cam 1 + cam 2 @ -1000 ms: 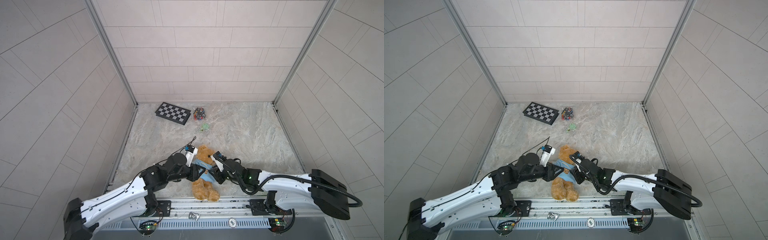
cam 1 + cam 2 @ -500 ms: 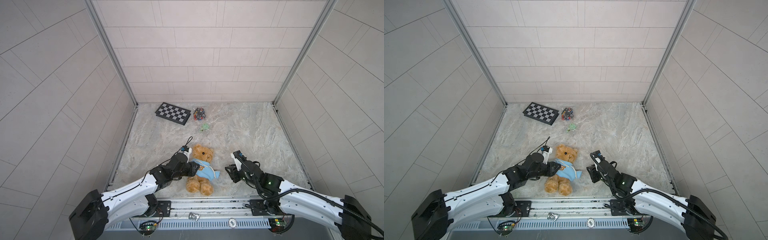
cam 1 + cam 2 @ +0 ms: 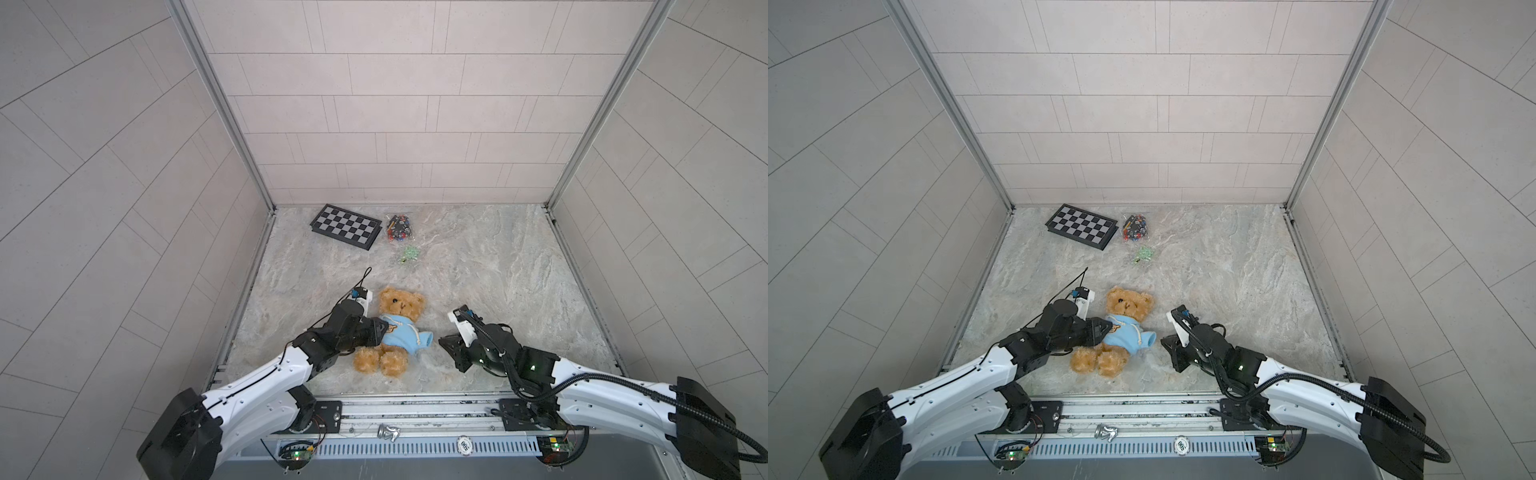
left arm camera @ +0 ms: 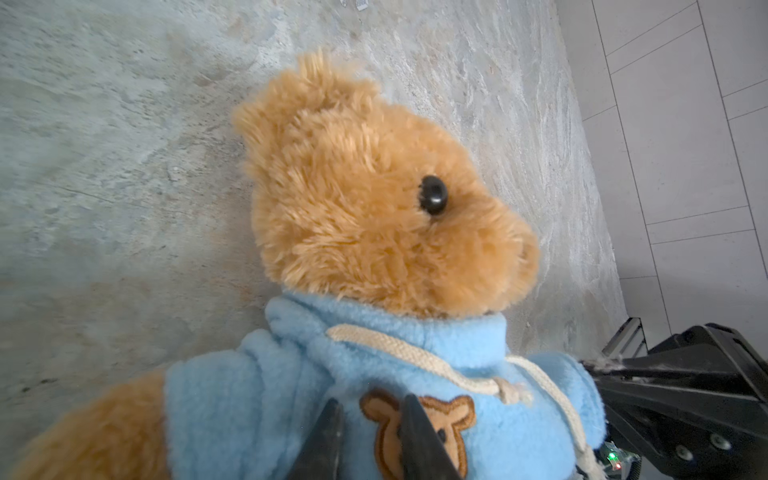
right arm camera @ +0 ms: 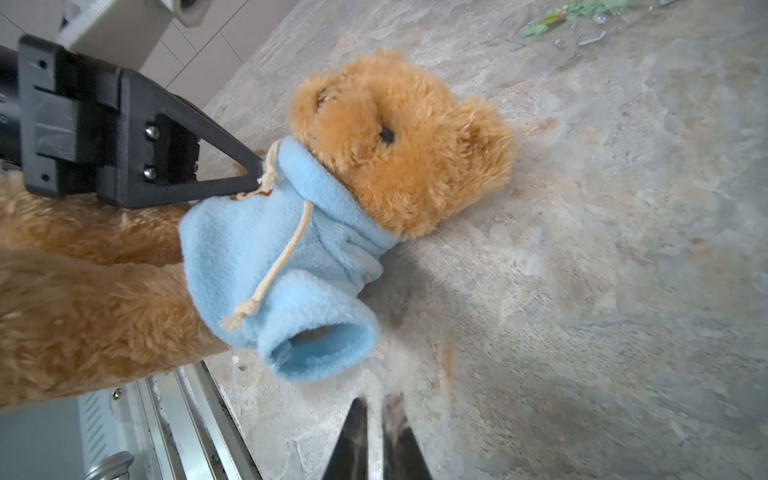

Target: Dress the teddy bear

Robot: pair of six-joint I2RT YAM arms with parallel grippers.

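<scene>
**Left pincer on the bear's chest, right pincer drawn clear**

The golden-brown fluffy plush teddy bear (image 3: 401,305) (image 3: 1128,304) lies on its back on the grey marbled tabletop (image 3: 478,270), near the front rail. Its head points toward the back wall and its legs slant toward the left arm. It wears a light blue fleece hoodie (image 3: 402,337) (image 3: 1128,337) over its trunk.

The left gripper (image 3: 384,328) (image 3: 1108,326) reaches in from the bear's side. In the left wrist view the left gripper (image 4: 370,409) has its two black fingers narrowly apart. Their tips are on the fleece at the brown bear-face patch (image 4: 449,419). I cannot tell whether they nip the fabric or only press on it. In the right wrist view this gripper's tip (image 5: 255,183) meets the hoodie beside the cream drawstring (image 5: 286,253).

The right gripper (image 3: 442,338) (image 3: 1165,343) sits on the bear's other side, near the hoodie but apart from it. The open cuff of the sleeve (image 5: 320,345) faces it. Its fingers (image 5: 353,436) are drawn together with only a thin slit between, and nothing is held.

A second ago both pincers were crowded onto the bear's chest, with the right one touching the hoodie. Half a second ago the right one had already backed off, and it now stands in much the same place. The bear's legs then pointed straight at the rail and now angle leftward.
</scene>
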